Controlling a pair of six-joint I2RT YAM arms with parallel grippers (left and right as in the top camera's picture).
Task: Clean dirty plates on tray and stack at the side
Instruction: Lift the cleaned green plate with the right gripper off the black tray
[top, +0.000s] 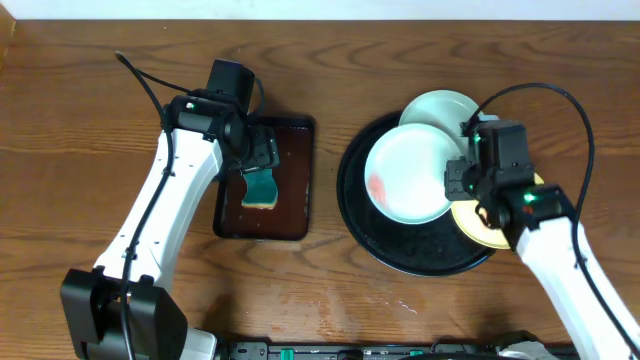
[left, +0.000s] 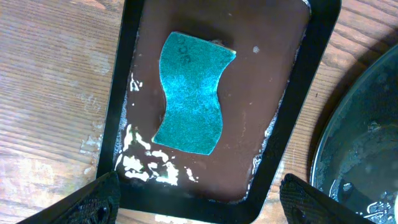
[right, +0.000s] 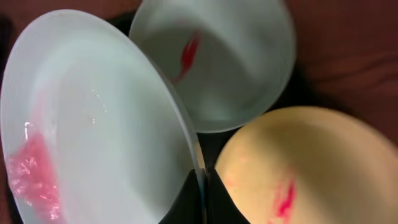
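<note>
Gripping the rim of one pale bluish plate (right: 93, 124), the right end effector (right: 203, 198) is clenched on it. In the right wrist view the thin edge runs straight between the two dark fingers (right: 186, 211), and the held plate seems tilted, one side raised over the round black tray (top: 400, 248). I judge that the edge is taken because a flat plate offers no other place to hold. The tilt also turns the dirty face, with its pink smear (right: 31, 180), open for wiping. The two other plates are on the same tray: a second pale plate (right: 230, 62) behind, with a thin red streak, and a yellow plate (right: 311, 168) just beside the fingers, also marked red. From overhead the arm hides a part of the yellow one. The left end effector (left: 199, 208) is released, its fingers spread wide, and it hangs above the green sponge (left: 189, 93). The sponge lies in the wet rectangular brown tray (left: 118, 93) on the wooden worktop (top: 80, 120). The next move is probably to come down and close on the sponge. No plate is stacked at the side, so the cleaning seems only at its beginning.
</note>
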